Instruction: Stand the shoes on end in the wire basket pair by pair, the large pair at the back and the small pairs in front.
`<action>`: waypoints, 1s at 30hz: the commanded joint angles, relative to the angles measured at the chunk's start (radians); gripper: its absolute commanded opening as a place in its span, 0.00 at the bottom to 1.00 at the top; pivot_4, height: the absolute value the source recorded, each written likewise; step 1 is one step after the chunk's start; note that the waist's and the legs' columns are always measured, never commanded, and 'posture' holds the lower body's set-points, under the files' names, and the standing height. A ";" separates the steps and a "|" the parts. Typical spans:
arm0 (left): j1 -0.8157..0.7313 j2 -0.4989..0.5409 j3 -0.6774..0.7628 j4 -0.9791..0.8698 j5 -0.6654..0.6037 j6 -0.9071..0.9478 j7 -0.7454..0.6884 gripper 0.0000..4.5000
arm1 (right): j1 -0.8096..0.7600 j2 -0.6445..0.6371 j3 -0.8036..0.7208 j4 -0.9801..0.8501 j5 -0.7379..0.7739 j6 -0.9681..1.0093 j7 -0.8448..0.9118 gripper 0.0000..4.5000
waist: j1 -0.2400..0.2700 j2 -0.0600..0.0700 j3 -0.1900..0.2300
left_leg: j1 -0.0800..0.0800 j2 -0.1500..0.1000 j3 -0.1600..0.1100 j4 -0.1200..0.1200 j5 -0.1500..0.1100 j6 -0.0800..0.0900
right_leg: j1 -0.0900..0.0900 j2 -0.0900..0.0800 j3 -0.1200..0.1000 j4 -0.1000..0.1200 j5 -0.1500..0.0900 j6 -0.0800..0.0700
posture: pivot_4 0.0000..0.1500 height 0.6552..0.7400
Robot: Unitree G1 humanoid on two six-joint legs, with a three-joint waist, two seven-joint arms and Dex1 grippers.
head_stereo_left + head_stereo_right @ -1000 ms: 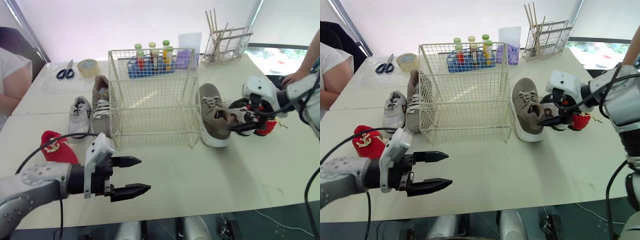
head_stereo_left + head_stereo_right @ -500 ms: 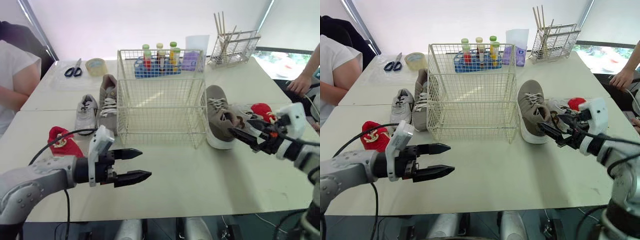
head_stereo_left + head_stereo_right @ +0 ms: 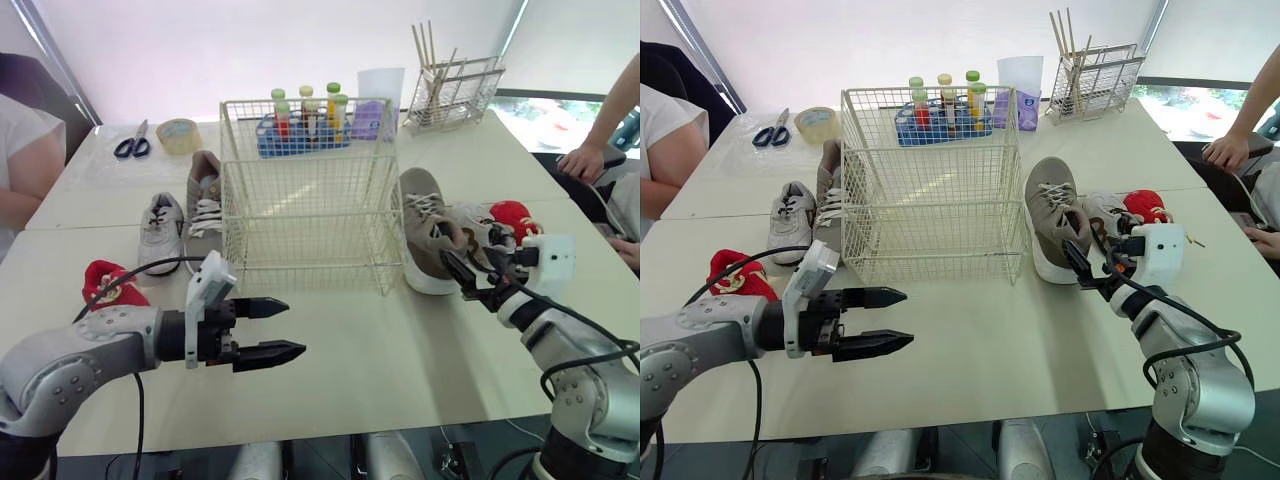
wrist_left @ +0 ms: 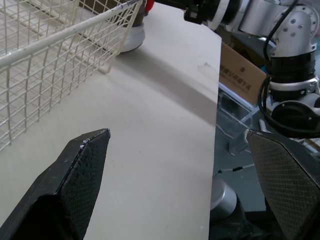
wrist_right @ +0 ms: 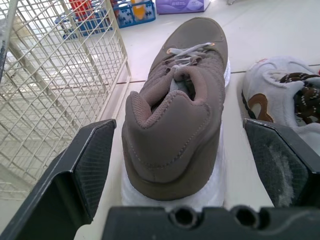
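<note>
A cream wire basket [image 3: 310,190] stands mid-table with nothing in it. One large brown shoe [image 3: 428,235] lies flat to its right and its mate [image 3: 203,200] lies to its left. A small grey shoe [image 3: 160,230] and a small red shoe [image 3: 108,285] lie further left. Another small grey shoe [image 3: 490,228] and red shoe [image 3: 515,215] sit right of the brown one. My right gripper [image 3: 458,275] is open just behind that shoe's heel [image 5: 170,145], one finger [image 5: 85,165] to each side. My left gripper [image 3: 275,328] hangs open over bare table in front of the basket.
Behind the basket stand a blue rack of bottles [image 3: 300,125], a purple box [image 3: 365,118] and a wire rack of sticks [image 3: 455,85]. Scissors [image 3: 130,145] and a tape roll [image 3: 178,133] lie back left. A person [image 3: 25,160] sits at left; a hand [image 3: 580,160] rests at right.
My right arm has swung down and now comes in low from the right, with its open fingers behind the brown shoe's heel. The left gripper has barely moved. The camera shifted.
</note>
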 commanded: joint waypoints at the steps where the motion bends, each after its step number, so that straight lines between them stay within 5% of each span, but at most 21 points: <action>1: 0.017 0.006 0.040 -0.039 -0.007 -0.006 0.008 1.00 | -0.005 -0.009 0.024 0.009 0.022 -0.046 -0.017 0.98 | 0.000 0.000 0.000 | 0.000 0.000 0.000 0.000 0.000 0.000 | 0.000 0.000 0.000 0.000 0.000 0.000 | 1.00 1.00; 9: 0.024 -0.013 0.021 -0.051 0.013 -0.015 0.034 1.00 | -0.044 0.018 0.127 0.135 -0.003 -0.137 -0.094 0.98 | -0.002 0.000 0.000 | 0.000 0.001 0.000 0.000 0.000 0.000 | 0.000 0.001 0.000 0.000 0.000 0.000 | 1.00 1.00; 12: 0.022 -0.022 0.015 -0.051 0.021 -0.016 0.040 1.00 | -0.048 0.013 0.147 0.177 -0.010 -0.181 -0.109 0.80 | -0.002 0.000 0.000 | 0.000 0.001 0.000 0.000 0.000 0.000 | 0.000 0.001 0.000 0.000 0.000 0.000 | 1.00 1.00; 18: 0.022 -0.047 0.003 -0.049 0.050 -0.019 0.048 1.00 | -0.022 -0.025 0.203 0.222 -0.045 -0.197 -0.131 0.21 | -0.003 -0.003 -0.002 | 0.001 0.004 0.002 0.000 0.000 0.000 | 0.000 0.005 0.004 0.000 0.000 -0.001 | 1.00 1.00; 20: 0.016 -0.055 0.000 -0.047 0.056 -0.018 0.049 1.00 | -0.014 -0.029 0.202 0.227 -0.054 -0.202 -0.148 0.08 | -0.002 -0.005 -0.003 | 0.002 0.005 0.002 0.000 0.000 0.000 | 0.000 0.007 0.006 0.000 0.000 -0.001 | 1.00 1.00; 30: -0.022 -0.061 -0.002 -0.022 0.038 0.005 0.013 1.00 | -0.199 -0.265 0.046 0.193 0.046 -0.260 -0.049 0.06 | 0.002 0.000 0.002 | 0.000 0.007 0.006 0.000 0.000 0.000 | -0.005 0.010 0.012 -0.001 0.000 -0.002 | 1.00 1.00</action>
